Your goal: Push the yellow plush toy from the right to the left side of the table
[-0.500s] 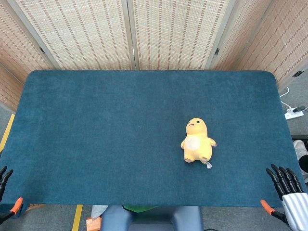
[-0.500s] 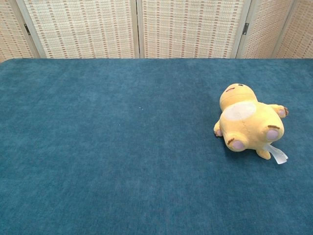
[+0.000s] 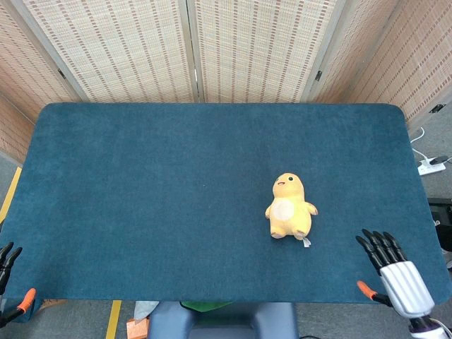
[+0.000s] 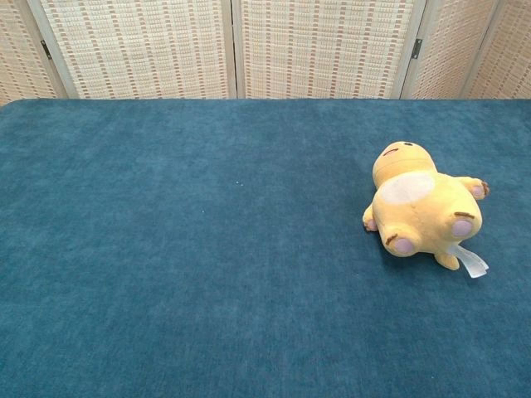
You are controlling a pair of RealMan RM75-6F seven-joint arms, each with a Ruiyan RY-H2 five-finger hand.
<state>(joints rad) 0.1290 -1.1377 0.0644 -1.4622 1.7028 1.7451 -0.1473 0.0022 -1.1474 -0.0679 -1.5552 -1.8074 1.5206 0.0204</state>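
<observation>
The yellow plush toy (image 3: 289, 207) lies on its back on the right half of the blue table (image 3: 155, 191), head toward the far edge; the chest view shows the plush toy (image 4: 419, 207) at the right. My right hand (image 3: 393, 272) hovers over the table's near right corner, fingers spread and straight, holding nothing, well to the right of the toy and nearer to me. My left hand (image 3: 7, 263) shows only as dark fingertips off the table's near left corner, fingers apart. Neither hand appears in the chest view.
Woven folding screens (image 3: 212, 49) stand behind the table's far edge. A white power strip (image 3: 431, 166) lies on the floor to the right. A small white tag (image 4: 473, 262) trails from the toy.
My right hand has moved left and onto the near right corner of the table, closer to the toy. The toy has not moved. The left hand has barely shifted.
</observation>
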